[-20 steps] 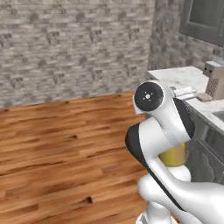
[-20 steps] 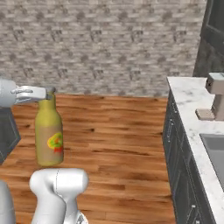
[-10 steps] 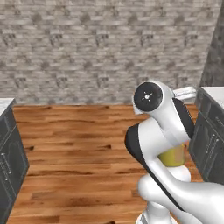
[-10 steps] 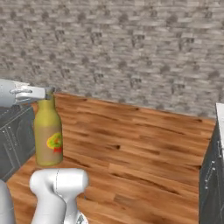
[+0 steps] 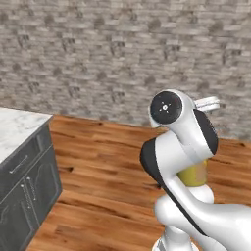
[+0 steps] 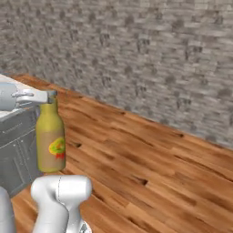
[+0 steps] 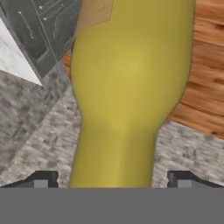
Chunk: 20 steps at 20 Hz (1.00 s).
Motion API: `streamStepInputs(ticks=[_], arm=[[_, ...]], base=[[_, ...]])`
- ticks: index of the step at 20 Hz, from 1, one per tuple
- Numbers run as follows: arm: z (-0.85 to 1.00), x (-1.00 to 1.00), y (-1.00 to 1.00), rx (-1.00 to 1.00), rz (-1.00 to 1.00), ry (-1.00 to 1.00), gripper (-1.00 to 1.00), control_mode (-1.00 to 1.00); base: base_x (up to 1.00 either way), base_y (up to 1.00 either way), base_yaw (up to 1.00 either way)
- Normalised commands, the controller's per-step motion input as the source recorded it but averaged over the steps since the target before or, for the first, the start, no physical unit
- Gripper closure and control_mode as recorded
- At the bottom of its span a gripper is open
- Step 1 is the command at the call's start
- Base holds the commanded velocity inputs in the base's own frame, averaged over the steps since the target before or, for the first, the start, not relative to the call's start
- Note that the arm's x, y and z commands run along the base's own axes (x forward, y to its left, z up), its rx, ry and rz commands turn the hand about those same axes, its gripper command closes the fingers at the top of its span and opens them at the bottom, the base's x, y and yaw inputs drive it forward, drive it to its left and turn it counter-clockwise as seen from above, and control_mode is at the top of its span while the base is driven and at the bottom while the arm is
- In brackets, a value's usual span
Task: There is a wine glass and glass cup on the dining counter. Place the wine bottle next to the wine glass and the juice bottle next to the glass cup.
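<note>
A: In the left base view, what step is the robot on?

B: Judging by the scene, it is carrying the stout yellow-orange juice bottle (image 5: 195, 174) toward the dining counter. Only a yellow patch of it shows, behind the white arm's elbow. A grey-panelled cabinet with a white marble top (image 5: 22, 169) stands well apart, to the bottle's left; whether that is the dining counter cannot be told.

A: And the right base view?

B: There the juice bottle hangs upright above the wooden floor (image 6: 150, 154), with nothing under it. The gripper (image 6: 45, 96) reaches in level from the left and clamps the bottle's neck just below the pale cap. The grey cabinet sits behind the bottle.

A: The hand view?

B: The bottle's neck runs down between the two dark fingertips (image 7: 43, 179), so the grip looks firm. The next move probably calls for finding the glass cup and setting the bottle upright beside it.
</note>
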Motion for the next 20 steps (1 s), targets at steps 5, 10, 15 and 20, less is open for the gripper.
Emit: streamStepInputs(ticks=[5,10,15,20], arm=[[0.00,0.00,0.00,0.00,0.00,0.00,1.00,1.00],[0.00,0.00,0.00,0.00,0.00,0.00,1.00,1.00],[0.00,0.00,0.00,0.00,0.00,0.00,1.00,1.00],[0.00,0.00,0.00,0.00,0.00,0.00,1.00,1.00]], base=[[1.00,0.00,0.47],[1.00,0.00,0.42],[1.00,-0.16,0.39],[1.00,-0.30,0.37]])
